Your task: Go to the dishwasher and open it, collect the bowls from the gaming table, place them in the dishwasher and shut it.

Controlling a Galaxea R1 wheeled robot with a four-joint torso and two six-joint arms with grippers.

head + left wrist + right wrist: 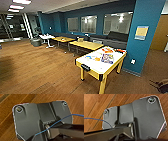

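gaming table (100,63): right of centre, white top, yellow legs, beside blue pillar (143,32) | coloured items (107,58) on its top | wood floor (37,70) | fingers, both grippers: cannot tell

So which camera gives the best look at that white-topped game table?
The head view: the gaming table stands whole there on the wooden floor, beside the blue pillar, with colourful items on its white top. Both wrist views look down at floor planks past the robot's own dark plate, so they give nothing of the table.
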